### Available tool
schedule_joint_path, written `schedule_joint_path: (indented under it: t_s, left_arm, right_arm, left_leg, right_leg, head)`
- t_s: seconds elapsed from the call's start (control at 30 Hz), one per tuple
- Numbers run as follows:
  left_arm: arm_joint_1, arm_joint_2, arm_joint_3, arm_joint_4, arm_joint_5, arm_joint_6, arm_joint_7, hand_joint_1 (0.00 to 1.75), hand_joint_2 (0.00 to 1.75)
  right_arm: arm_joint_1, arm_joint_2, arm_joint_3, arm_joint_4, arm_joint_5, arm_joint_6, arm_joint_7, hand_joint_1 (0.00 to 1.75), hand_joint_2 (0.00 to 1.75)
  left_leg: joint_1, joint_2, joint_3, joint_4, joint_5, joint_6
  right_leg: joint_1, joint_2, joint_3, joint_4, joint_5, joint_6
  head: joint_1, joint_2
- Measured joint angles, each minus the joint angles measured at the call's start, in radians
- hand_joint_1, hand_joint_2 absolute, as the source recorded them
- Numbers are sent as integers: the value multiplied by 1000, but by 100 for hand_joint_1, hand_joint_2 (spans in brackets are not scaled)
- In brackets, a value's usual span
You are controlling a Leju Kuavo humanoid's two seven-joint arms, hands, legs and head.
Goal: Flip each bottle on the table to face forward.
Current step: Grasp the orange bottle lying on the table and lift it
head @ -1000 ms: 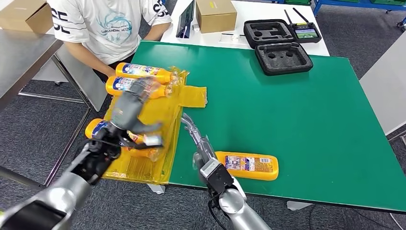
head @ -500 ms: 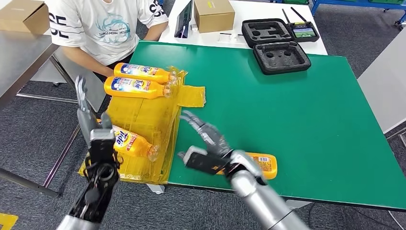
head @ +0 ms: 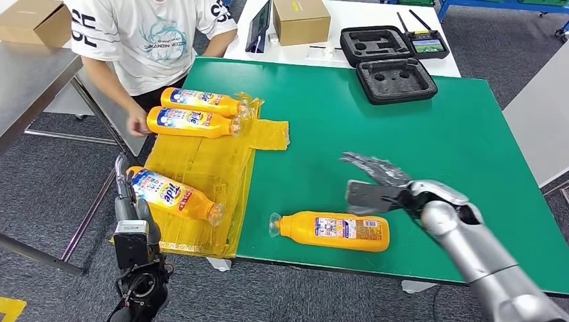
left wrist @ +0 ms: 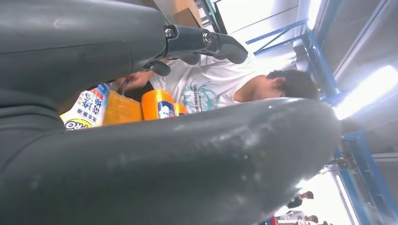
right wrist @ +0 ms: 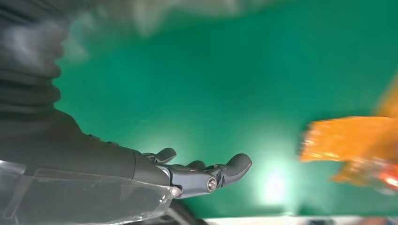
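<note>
- The right hand (right wrist: 187, 171) hangs over the green tabletop (right wrist: 197, 79), its dark fingers (right wrist: 234, 165) stretched out and slightly apart, with nothing in them.
- A blurred patch of crumpled yellow plastic sheet (right wrist: 352, 140) lies on the tabletop, well apart from the fingers.
- A bright glare spot sits on the green surface between them.

Lab: green worktable (head: 429, 134), equipment case (head: 396, 79)

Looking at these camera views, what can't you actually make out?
- Left hand, head view: its fingers are small and seen end-on, so their pose is unclear.
- Left wrist view: the grey hand cover hides most of the orange plastic bottles.
- Right wrist view: motion blur smears the crumpled yellow plastic sheet.
- Print on the lone orange bottle on the green mat: too small.
</note>
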Motion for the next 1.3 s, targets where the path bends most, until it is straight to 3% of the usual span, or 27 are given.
schedule_joint_path:
  t_s: [0.07,0.2,0.43,0.9,1.3]
  left_arm:
    - [1,2,0,3,-5,-2,0,0,175]
    - [0,3,-4,14,-11,-3,0,0,175]
    - [-9,2,-19,33,-11,-5,0,0,175]
    - [-31,2,-45,63,-10,-3,0,0,175]
    - [-30,2,-52,67,-3,1,0,0,175]
  right_arm:
    - [-4,-34,8,-3,-16,25,-9,0,175]
    - [-6,-63,43,-4,-20,50,-22,0,175]
    - [-4,-57,117,29,1,1,-43,0,175]
    - [-7,16,192,83,20,-49,-90,0,175]
    - [-46,82,245,133,13,-38,-116,0,175]
  left_leg:
    - [0,0,0,0,0,0]
    - [1,1,0,0,0,0]
    - [2,1,0,0,0,0]
    - [2,1,0,0,0,0]
    - [2,1,0,0,0,0]
  right_leg:
    - [0,0,0,0,0,0]
    - [2,0,0,0,0,0]
    - [2,0,0,0,0,0]
    - [2,1,0,0,0,0]
    - [2,0,0,0,0,0]
  head:
    - [0,0]
    - [0,0]
    - [0,0]
    - [0,0]
    - [0,0]
